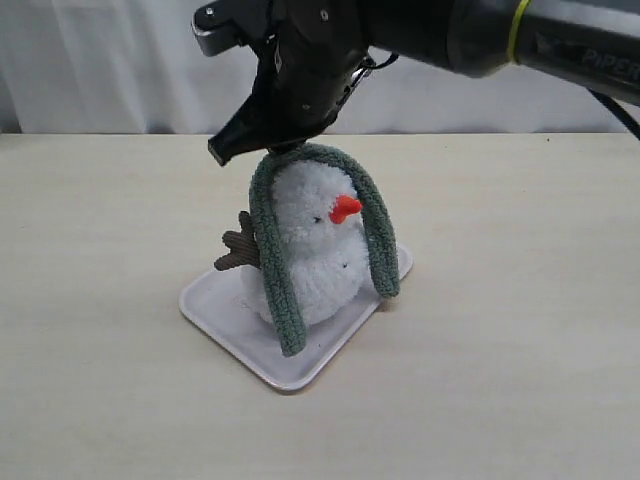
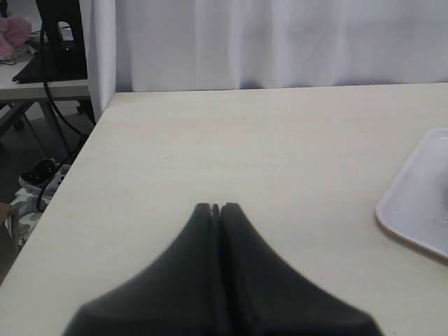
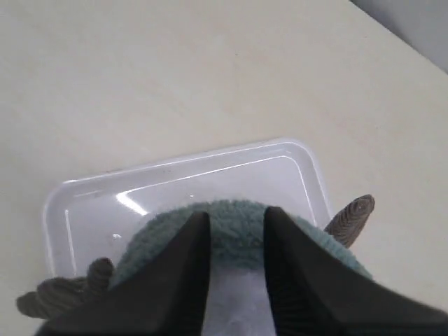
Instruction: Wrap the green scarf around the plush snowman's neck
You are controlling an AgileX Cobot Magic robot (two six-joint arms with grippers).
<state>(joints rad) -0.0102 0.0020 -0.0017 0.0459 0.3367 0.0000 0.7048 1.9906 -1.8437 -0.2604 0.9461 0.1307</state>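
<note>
Two ends of the grey-green ribbed knit scarf (image 1: 273, 270) hang beside the fluffy white plush snowman (image 1: 315, 265), mid-table. Left wrist: my left gripper (image 2: 218, 207) closed, empty. Right wrist: my right gripper (image 3: 236, 218) slightly parted astride the scarf atop the snowman, grip unclear. Draped only; next, I judge, cross the ends at the neck (image 1: 312, 248).

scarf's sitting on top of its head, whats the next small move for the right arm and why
Probably open the right end effector and lift it off the green scarf, leaving the scarf draped over the plush snowman's head. The scarf arches over the top of the head with both ends hanging beside the body, so it isn't at the neck yet.
</note>
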